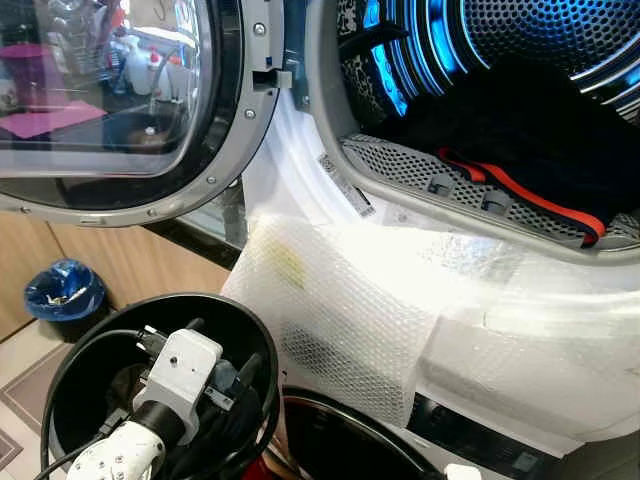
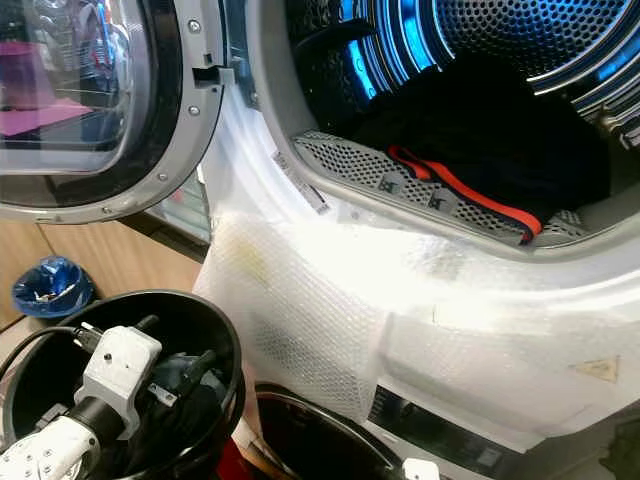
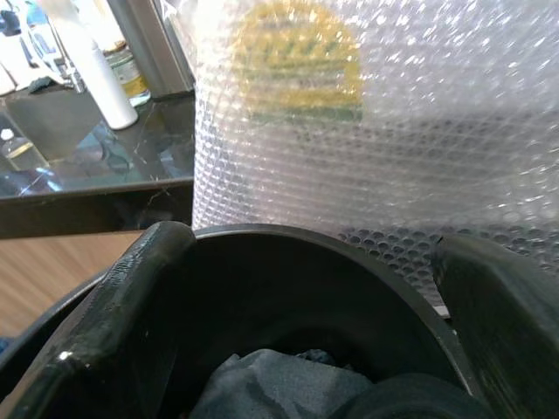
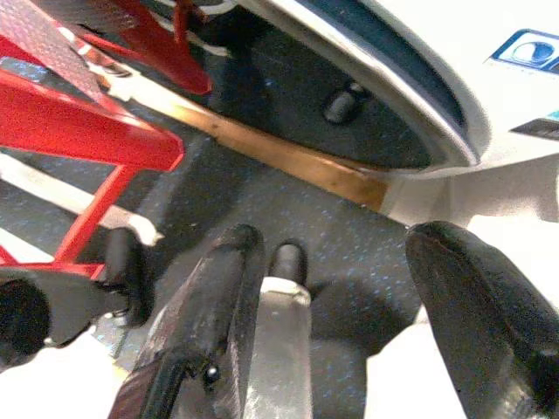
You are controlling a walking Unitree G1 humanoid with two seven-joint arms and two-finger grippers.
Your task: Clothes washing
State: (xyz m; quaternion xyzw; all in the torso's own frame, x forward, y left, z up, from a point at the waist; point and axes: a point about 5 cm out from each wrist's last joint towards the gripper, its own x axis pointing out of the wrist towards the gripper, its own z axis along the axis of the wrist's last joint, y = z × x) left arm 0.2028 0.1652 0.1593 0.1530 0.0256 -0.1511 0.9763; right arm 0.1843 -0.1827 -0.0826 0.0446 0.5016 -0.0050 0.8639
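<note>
A black bucket (image 1: 243, 312) stands at the lower left, in front of the machine. My left gripper (image 3: 310, 246) reaches down into it, fingers open, with a grey-blue cloth (image 3: 279, 384) lying just below them. Above, the drum (image 1: 520, 40) glows blue behind its open mouth. Black clothes (image 1: 540, 120) lie heaped inside, with a red-edged black band (image 1: 530, 192) draped over the perforated lip. My right gripper (image 4: 336, 236) hangs low and open over the dark speckled floor (image 4: 349, 262), holding nothing.
The round glass door (image 1: 110, 100) is swung open to the left. Bubble wrap (image 1: 340, 300) covers the machine's white front. A second machine's door (image 1: 340, 435) sits below. A blue-lined bin (image 1: 65, 290) stands at the far left. A red metal frame (image 4: 79, 113) is near my right gripper.
</note>
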